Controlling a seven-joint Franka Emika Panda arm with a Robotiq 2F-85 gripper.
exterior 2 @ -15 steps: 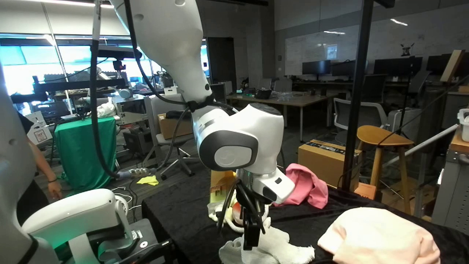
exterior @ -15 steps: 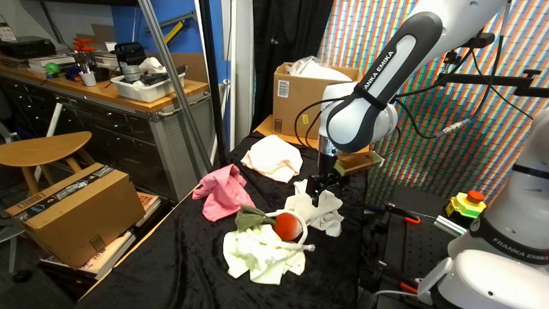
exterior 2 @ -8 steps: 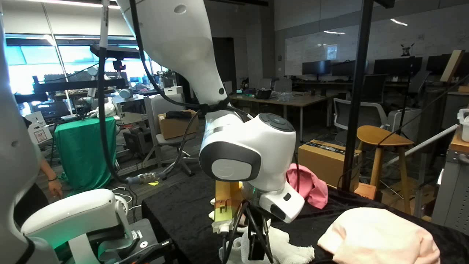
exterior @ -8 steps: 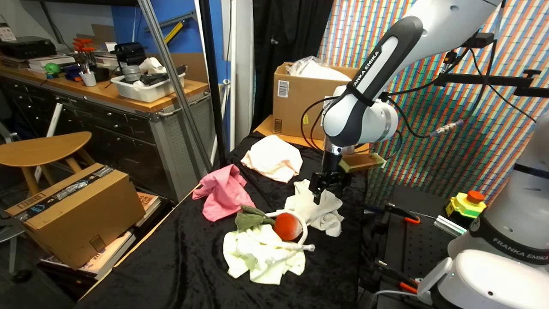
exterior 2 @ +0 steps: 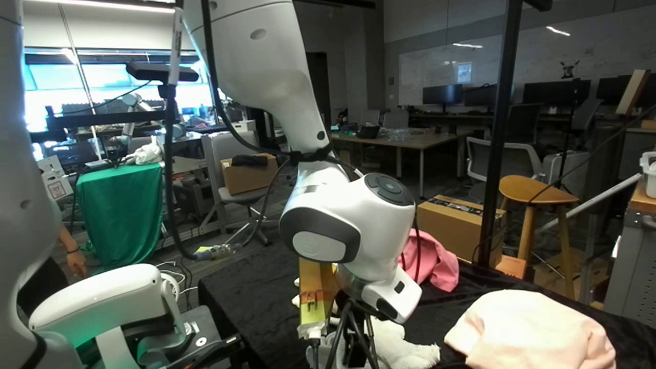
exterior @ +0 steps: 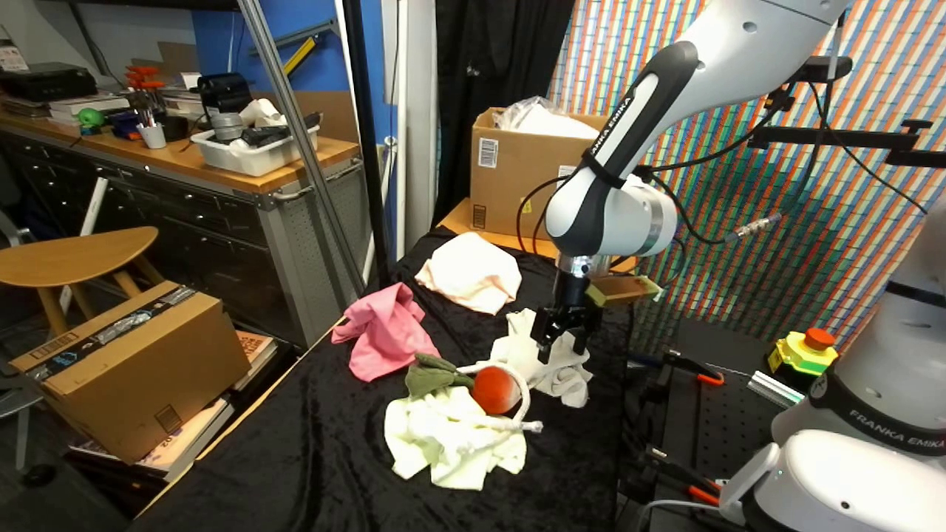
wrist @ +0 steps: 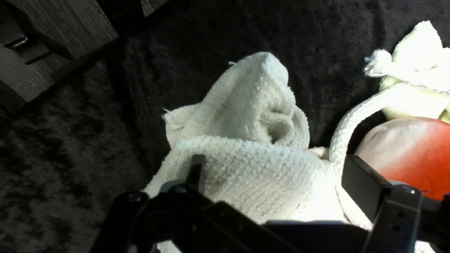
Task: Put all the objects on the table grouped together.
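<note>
Four rags lie on the black-covered table [exterior: 325, 465]. The pink rag [exterior: 388, 332] and a pale cream-pink rag [exterior: 471, 273] are at the far side, while a pale yellowish rag [exterior: 436, 451] lies at the near side. Over the greyish-white rag [exterior: 517, 358] stands my gripper [wrist: 279, 172], its jaws wide apart. In the wrist view that same rag [wrist: 242, 105] spreads out between and beyond the fingers, not pinched. Whether the fingertips touch the cloth I cannot tell. In an exterior view the gripper's tips are mostly hidden behind cables.
A red-and-white round thing [exterior: 495, 390] with green leaves and a white rope [wrist: 346, 126] lies between the yellowish and greyish rags, close to one finger. A cardboard box [exterior: 517, 177] stands behind the table. Another box [exterior: 140, 369] is beside it.
My arm has shifted and the wrist has turned a little, staying over the greyish-white rag. Both fingers now show apart in an exterior view. The rags have not moved.
</note>
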